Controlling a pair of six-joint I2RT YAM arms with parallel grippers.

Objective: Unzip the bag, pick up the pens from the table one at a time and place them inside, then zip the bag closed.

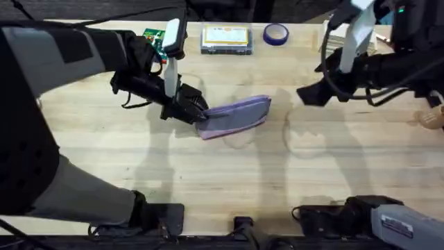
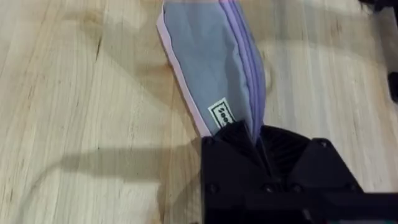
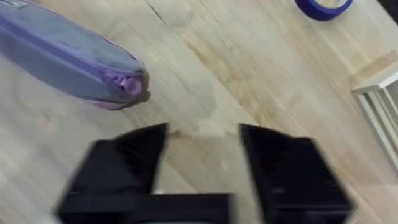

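Note:
The lilac and grey bag (image 1: 239, 114) lies on its side in the middle of the table (image 1: 208, 173), its zipper line running along the top. My left gripper (image 1: 198, 112) is shut on the bag's left end. In the left wrist view the black fingertips (image 2: 239, 134) pinch the fabric of the bag (image 2: 208, 62) beside a small label. My right gripper (image 1: 305, 95) hovers open to the right of the bag, apart from it. The right wrist view has that gripper (image 3: 202, 149) with a wide gap and the bag's (image 3: 68, 56) right end beyond it. The pens are out of view.
A clear plastic box with a yellow label (image 1: 226, 38) and a blue tape roll (image 1: 275, 33) sit at the table's far edge. A green item (image 1: 154, 38) lies behind my left arm. A white rack (image 3: 379, 99) stands at the far right.

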